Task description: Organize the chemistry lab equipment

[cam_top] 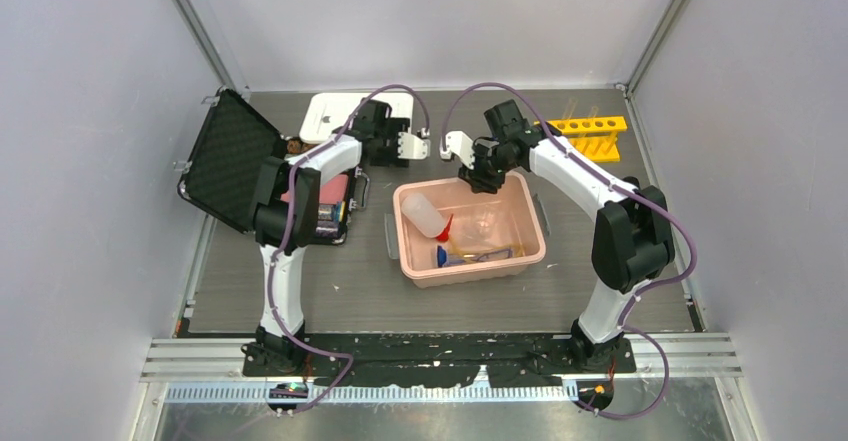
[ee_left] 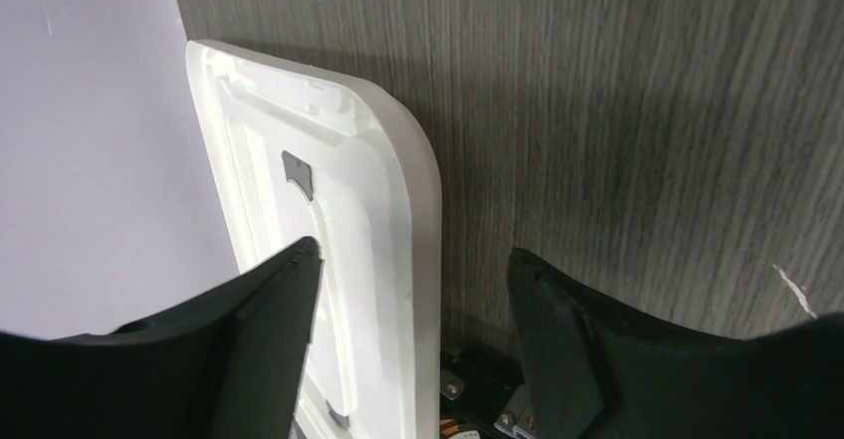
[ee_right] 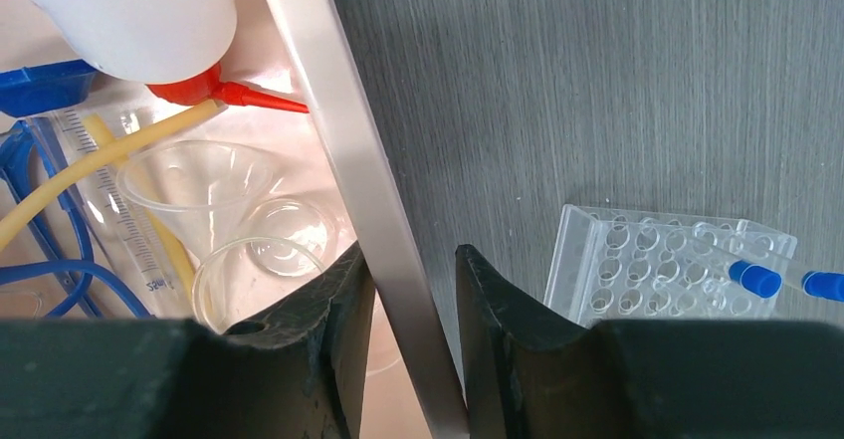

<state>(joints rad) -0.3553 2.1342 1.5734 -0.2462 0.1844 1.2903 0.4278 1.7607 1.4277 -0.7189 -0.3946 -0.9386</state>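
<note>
So the right pincer is parked over the far rim of the pink tub, one finger inside and one outside. It's only open a little, and there's a sliver of daylight on the outer side, so it isn't really squeezing anything. Inside the tub are the white squeeze bottle with its red nozzle poking at the wall, the yellow tubing, the clear funnel and the blue safety glasses, all piled together. There's also a clear graduated tube, but the print is too small to read.

Just outside that rim, on the counter, is the clear tube tray, with blue-capped test tubes lying across its corner. The yellow tube rack is back by the far right edge, behind the right arm.

The left pincer is spread wide and holding nothing. It hangs over the edge of the white lid, which lies flat against the back wall. An open black case crowds the left side.
</note>
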